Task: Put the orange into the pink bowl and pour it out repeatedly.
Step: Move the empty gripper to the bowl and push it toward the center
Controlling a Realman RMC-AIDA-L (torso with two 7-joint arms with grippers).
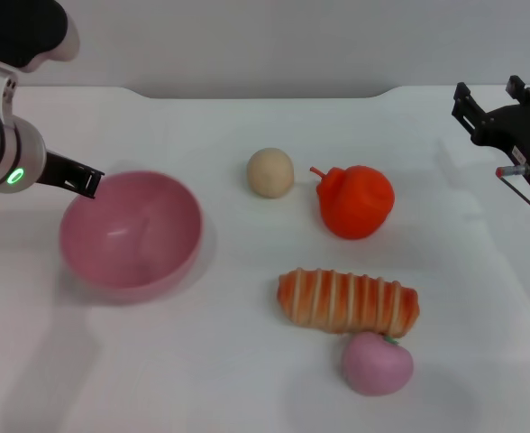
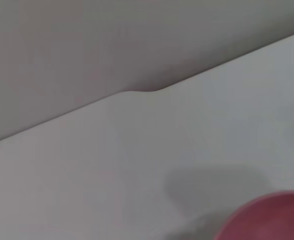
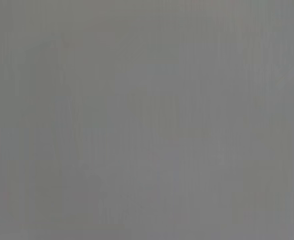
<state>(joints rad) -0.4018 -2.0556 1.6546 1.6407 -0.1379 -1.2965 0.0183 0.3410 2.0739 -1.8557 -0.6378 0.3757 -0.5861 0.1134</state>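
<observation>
your orange (image 1: 356, 200) sits on the white table (image 1: 202, 379), right of centre and toward the far side, with its small curled stem pointing left. it is outside the bowl and nothing touches it. just to its left, with a small gap, lies a beige ball (image 1: 270, 172). nearer to you than the orange, a striped orange-and-cream bread (image 1: 348, 301) lies lengthwise, and a small pink peach (image 1: 377, 363) rests against its near right end.

the pink bowl (image 1: 131, 232) is well apart from the orange, on the left of the table. it looks slightly smeared, and its inside is bare. your left gripper (image 1: 83, 180) is at the bowl's far left rim; its dark tip meets the edge there, but you cannot tell whether it is clamped on the rim or only beside it. the left wrist view gives you just a curved pink piece of the bowl (image 2: 272, 220) in one corner, its shadow on the table, and the table's far edge against a grey wall.

your right gripper (image 1: 490, 106) hangs at the far right edge, well away from the fruit, its two dark fingers spread apart with nothing between them. the right wrist view shows you only plain grey.

no brand, label or writing can be read on anything.
</observation>
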